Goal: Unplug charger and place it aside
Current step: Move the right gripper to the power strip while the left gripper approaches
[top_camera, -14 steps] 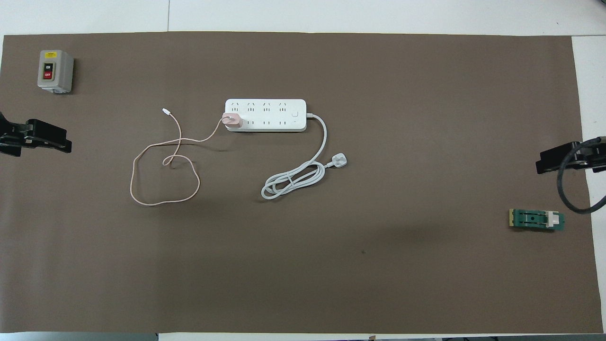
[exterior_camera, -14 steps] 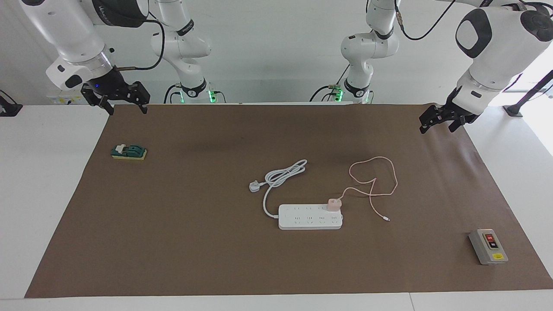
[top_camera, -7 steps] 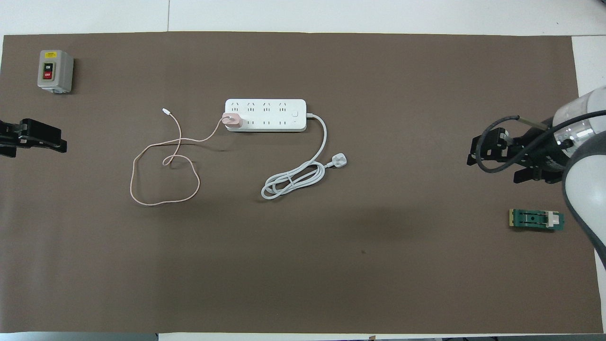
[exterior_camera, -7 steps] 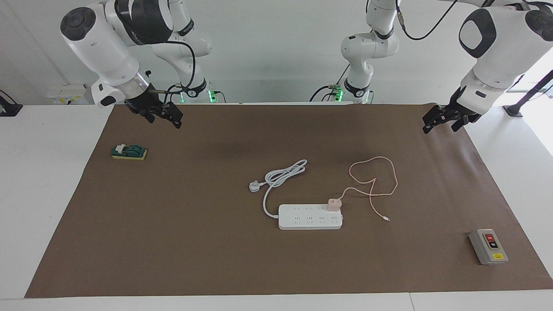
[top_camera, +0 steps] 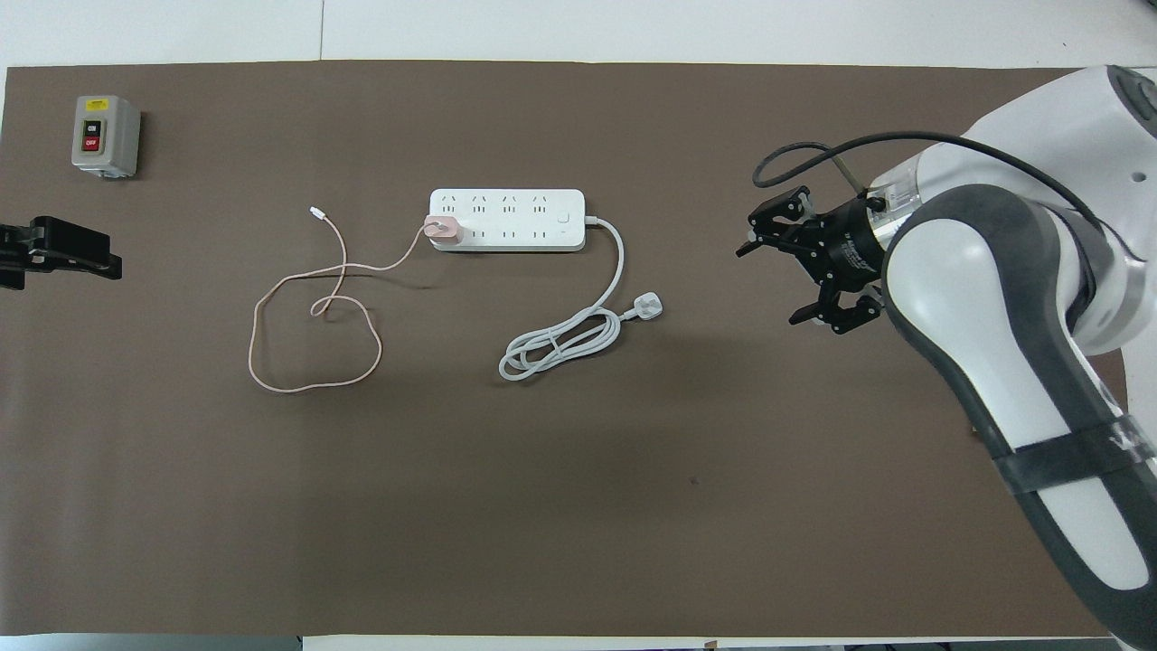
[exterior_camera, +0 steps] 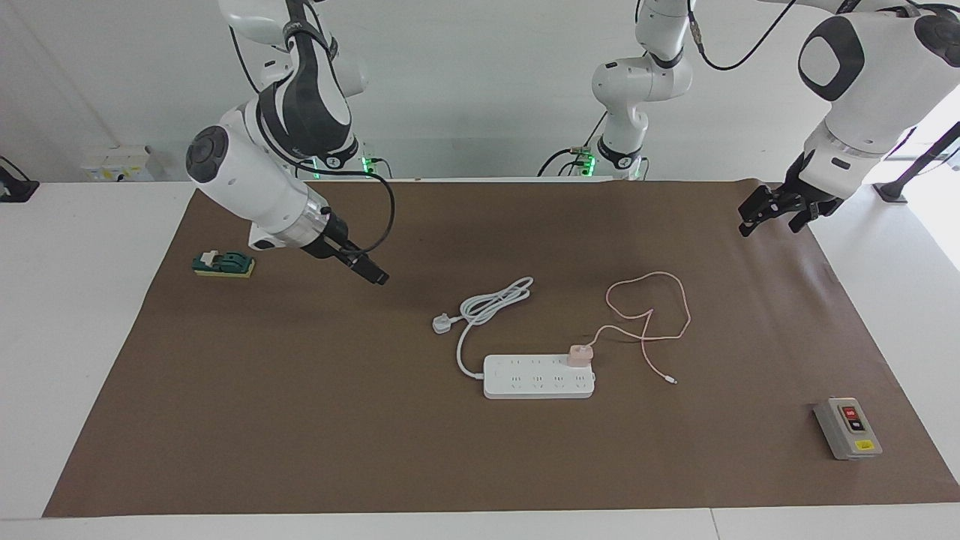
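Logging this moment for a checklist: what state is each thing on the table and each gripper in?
charger: plugged into the strip, cable loose on the mat
strip: flat on the mat, its own plug lying unplugged
switch box: flat, untouched
green part: flat, untouched
right gripper: open, empty, over bare mat
left gripper: open, empty, waiting over the mat's edge

Right claw [top_camera: 785, 262] now swings out over the brown mat [top_camera: 578, 506], away from the green block [exterior_camera: 223, 264], toward the white plug [top_camera: 644, 308], fingers spread wide.
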Action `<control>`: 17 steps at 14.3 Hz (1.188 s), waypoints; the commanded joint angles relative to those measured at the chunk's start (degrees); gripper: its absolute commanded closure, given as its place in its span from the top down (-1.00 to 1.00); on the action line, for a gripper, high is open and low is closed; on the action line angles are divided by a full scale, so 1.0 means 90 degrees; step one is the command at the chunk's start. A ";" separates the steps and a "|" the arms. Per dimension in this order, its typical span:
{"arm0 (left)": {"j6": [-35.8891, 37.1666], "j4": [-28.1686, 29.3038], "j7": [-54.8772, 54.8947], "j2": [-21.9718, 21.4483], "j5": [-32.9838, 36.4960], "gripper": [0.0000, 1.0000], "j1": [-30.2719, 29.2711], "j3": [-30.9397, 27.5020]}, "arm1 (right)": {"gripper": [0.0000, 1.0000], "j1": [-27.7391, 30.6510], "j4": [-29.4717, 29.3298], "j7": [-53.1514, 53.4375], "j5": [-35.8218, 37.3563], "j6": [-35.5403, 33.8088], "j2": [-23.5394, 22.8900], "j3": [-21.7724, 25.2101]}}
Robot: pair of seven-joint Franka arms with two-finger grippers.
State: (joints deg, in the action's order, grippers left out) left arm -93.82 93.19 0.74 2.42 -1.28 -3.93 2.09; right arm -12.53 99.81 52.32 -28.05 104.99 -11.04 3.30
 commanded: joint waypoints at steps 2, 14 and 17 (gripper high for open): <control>-0.0024 0.0036 -0.0140 0.0004 -0.0034 1.00 -0.0051 0.0031 | 1.00 -0.0141 -0.0260 0.0797 -0.0757 0.0297 -0.0383 0.0014; -0.0346 -0.0198 -0.7954 0.1271 -0.0063 1.00 0.1461 0.0090 | 1.00 -0.0922 -0.2369 0.2545 -0.2332 0.1362 -0.2922 0.0014; -0.1242 -0.0227 -0.9356 0.1644 -0.0014 1.00 0.1921 0.0080 | 1.00 -0.0864 -0.3079 0.2711 -0.2976 0.1255 -0.3614 0.0014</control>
State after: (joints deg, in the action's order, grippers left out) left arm -101.29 93.15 -76.30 14.63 -1.39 10.80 3.73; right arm -20.84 79.36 74.50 -51.94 117.44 -37.90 3.40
